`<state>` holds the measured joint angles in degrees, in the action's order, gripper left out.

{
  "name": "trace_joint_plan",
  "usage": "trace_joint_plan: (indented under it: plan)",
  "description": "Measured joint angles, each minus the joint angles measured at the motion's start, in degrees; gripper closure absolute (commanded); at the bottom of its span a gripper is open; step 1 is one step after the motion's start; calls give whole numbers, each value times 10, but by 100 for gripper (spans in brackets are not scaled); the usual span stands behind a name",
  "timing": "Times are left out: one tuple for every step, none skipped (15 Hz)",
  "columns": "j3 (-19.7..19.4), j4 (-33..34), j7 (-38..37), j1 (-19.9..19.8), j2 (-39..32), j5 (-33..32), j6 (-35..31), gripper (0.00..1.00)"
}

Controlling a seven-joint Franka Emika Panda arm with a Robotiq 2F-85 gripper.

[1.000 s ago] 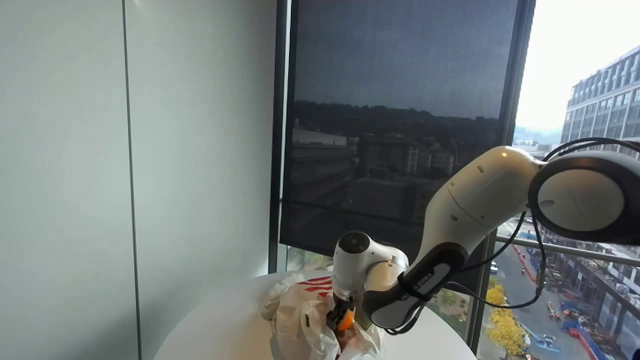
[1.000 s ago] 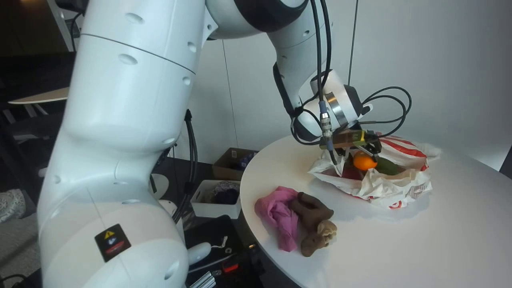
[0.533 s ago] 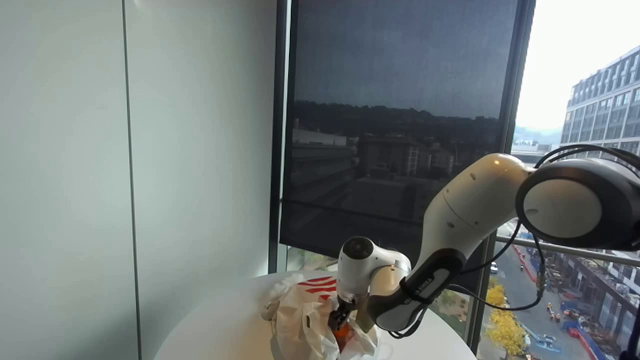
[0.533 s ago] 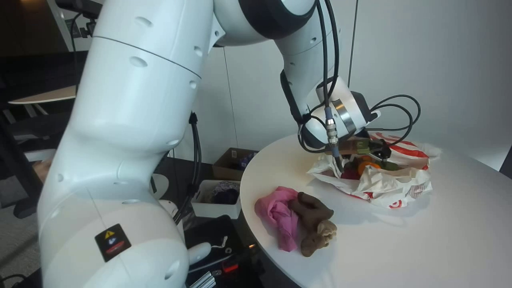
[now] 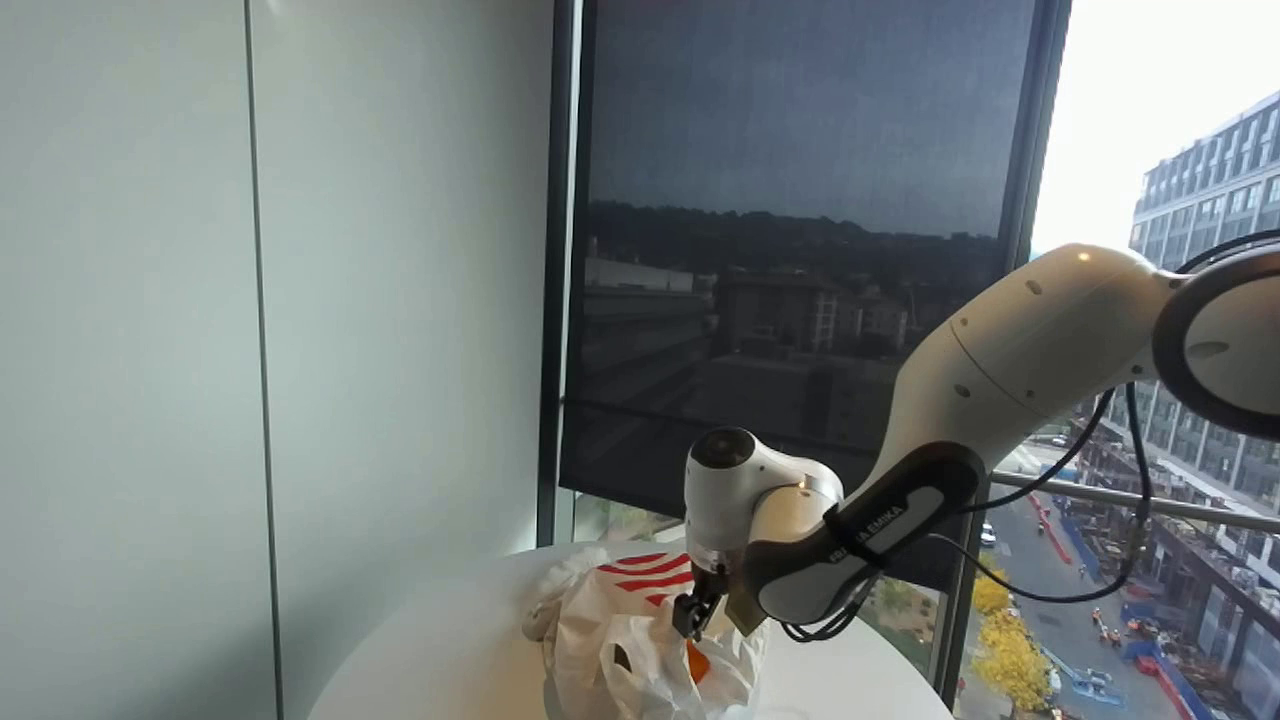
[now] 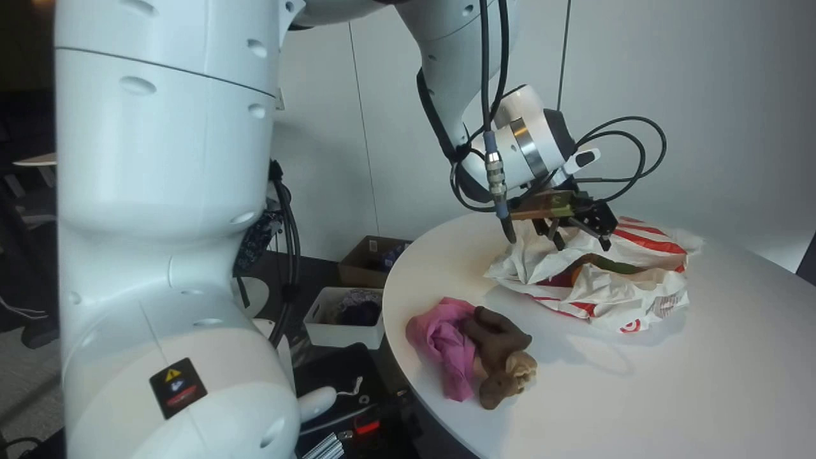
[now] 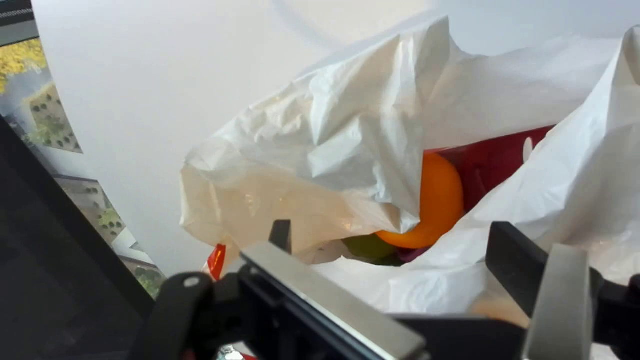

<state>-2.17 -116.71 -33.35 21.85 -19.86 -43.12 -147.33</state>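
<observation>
A white plastic bag (image 6: 612, 296) with red stripes is seen crumpled on a white table (image 6: 701, 395), its mouth partly closed over by loose folds. The end effector (image 7: 392, 237) is held above the bag's mouth, with its two fingers (image 7: 515, 257) spread wide apart; whether the film is touched by a fingertip cannot be told. Inside the bag, a round orange item (image 7: 442, 200) is half covered by a fold of plastic, and beside it a dark red item (image 7: 492, 162) and a green item (image 7: 369, 248) are partly shown. In an exterior view, a pink cloth (image 6: 449, 347) and a brown soft toy (image 6: 500, 347), touching each other, are seen near the bag, on its side toward the lower arm (image 6: 166, 255).
</observation>
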Motion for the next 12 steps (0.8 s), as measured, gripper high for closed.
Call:
trace_joint_plan:
  plan:
    - [15,-18,15,-7,26,31,25,0]
    - [32,-37,40,-15,52,73,53,0]
    - [49,-55,68,-23,75,116,78,0]
    - [63,-72,95,-29,94,159,101,0]
    - [75,-89,121,-34,109,200,123,0]
    - [86,-105,142,-37,119,236,142,0]
    - [97,-121,157,-39,127,265,152,0]
    - [107,-138,167,-39,129,291,153,0]
    - [119,-155,173,-39,129,312,152,0]
    - [131,-170,174,-38,127,324,148,0]
    - [141,-185,173,-37,124,328,136,0]
    - [149,-199,169,-34,120,328,123,0]
